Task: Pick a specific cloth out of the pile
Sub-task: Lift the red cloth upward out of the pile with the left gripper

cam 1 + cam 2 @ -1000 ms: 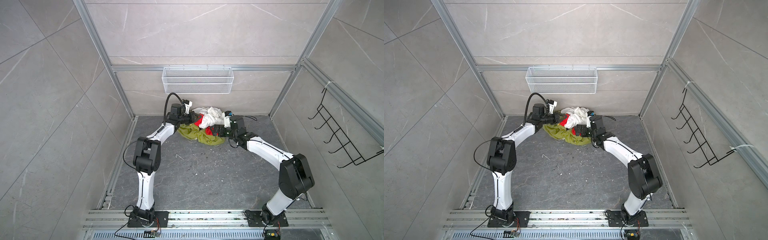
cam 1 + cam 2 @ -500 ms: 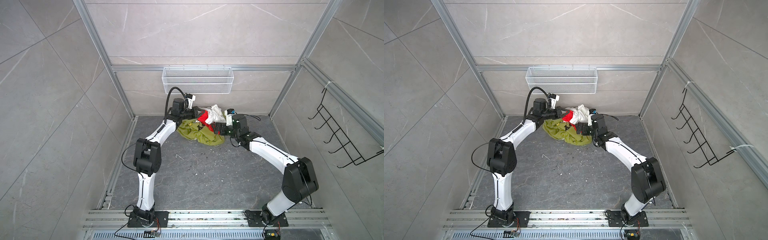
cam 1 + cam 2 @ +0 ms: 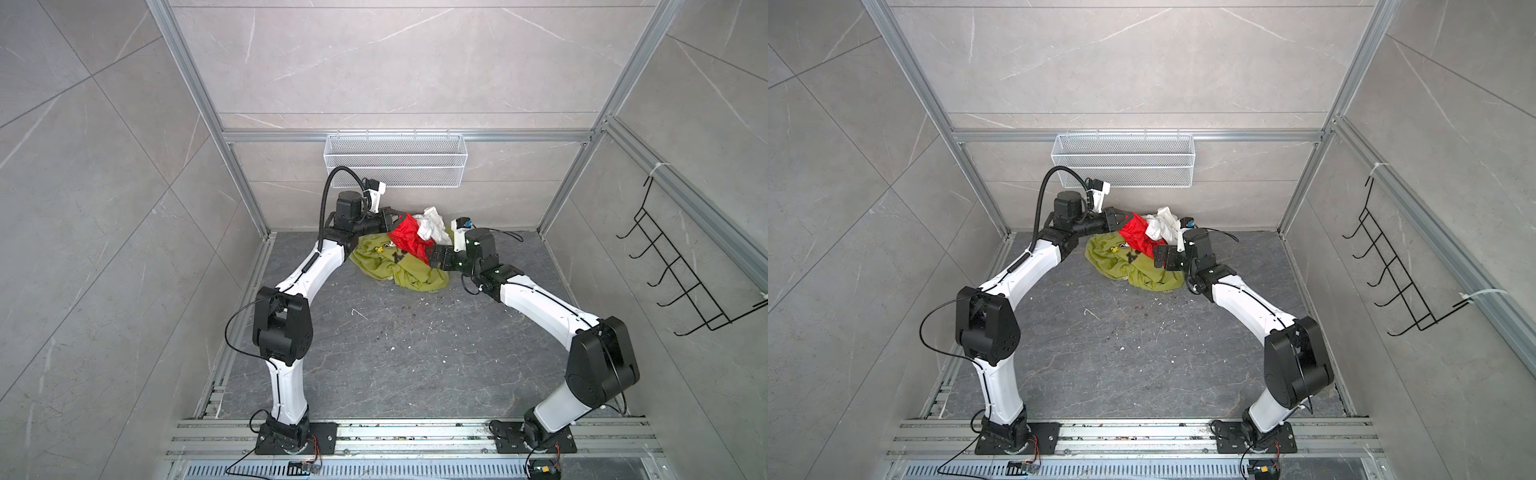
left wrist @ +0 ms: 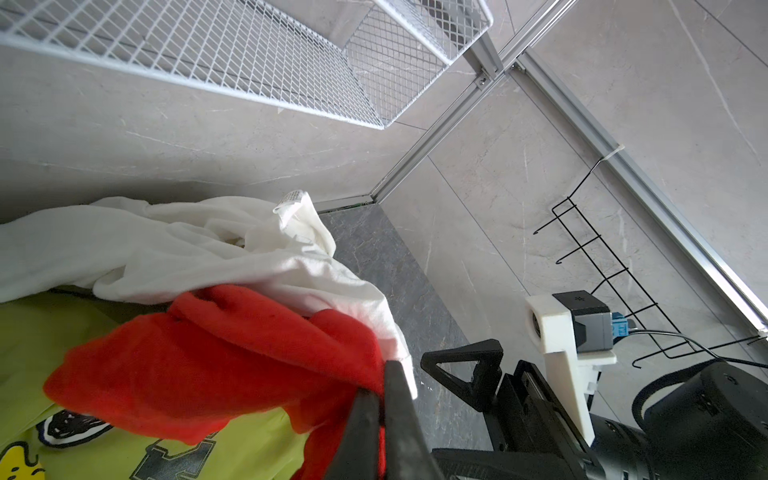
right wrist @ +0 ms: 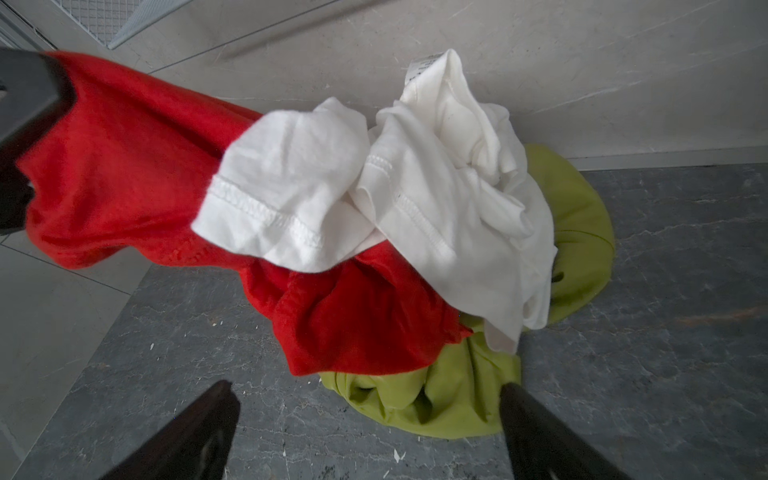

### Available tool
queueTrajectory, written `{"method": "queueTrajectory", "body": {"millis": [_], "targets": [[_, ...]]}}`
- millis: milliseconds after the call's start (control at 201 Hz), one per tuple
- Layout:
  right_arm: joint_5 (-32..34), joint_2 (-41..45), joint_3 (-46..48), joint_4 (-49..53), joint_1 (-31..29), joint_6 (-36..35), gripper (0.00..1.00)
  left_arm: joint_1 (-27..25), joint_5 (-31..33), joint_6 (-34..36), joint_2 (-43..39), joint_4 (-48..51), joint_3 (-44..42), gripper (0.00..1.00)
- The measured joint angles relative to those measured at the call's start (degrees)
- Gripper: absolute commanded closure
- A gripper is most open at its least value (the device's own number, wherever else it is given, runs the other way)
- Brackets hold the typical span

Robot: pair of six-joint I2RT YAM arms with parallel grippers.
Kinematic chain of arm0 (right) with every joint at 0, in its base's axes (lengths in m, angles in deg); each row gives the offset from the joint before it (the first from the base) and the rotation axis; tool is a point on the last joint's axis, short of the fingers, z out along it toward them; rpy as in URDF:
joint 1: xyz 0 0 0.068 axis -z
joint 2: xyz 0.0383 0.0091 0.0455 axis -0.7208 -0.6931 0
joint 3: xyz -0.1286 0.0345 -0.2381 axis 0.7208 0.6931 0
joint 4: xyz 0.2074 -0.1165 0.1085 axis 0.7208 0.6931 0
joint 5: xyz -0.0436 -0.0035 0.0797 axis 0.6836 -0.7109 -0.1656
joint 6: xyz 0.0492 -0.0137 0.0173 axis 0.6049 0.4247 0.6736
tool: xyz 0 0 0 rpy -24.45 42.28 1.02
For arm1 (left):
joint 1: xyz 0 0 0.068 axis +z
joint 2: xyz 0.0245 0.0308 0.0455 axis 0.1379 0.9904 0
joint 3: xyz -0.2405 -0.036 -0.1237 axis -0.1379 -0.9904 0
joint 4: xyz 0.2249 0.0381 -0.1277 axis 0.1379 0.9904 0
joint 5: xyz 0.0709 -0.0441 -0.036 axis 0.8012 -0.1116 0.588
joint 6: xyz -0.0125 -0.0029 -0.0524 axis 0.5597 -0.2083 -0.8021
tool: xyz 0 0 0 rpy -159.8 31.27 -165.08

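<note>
Item: red cloth [image 3: 409,237], pinched in closed left gripper [image 3: 397,217], held partly above the pile [image 3: 395,270]; white cloth [image 3: 432,224] overlapped it; right gripper [image 3: 433,257] stood wide open beside the pile, empty.

Easiest landmark is the white mesh basket [image 3: 395,160] hung on the back wall, tucked right under a horizontal aluminium bar [image 3: 395,135]. Off to the basket's right, on the side wall, there's a black wire hook rack [image 3: 681,270] tied to a slanted aluminium rail with white zip ties [image 3: 660,167]. The walls are all big grey marbled tiles [image 3: 395,62]. Below the basket, the dark grey surface [image 3: 395,365] is speckled with little white bits [image 3: 359,313]. Along the edge farthest from the basket run aluminium rails [image 3: 415,434] and a slotted grille [image 3: 415,473].
</note>
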Motion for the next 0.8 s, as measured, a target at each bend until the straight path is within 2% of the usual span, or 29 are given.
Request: {"method": "queueTrajectory", "body": {"millis": [802], "targets": [[-0.2, 1.6, 0.3, 0.0, 0.0, 0.0, 0.00, 1.2, 2.4, 1.5, -7.0, -0.9, -5.8, 1.00]]}}
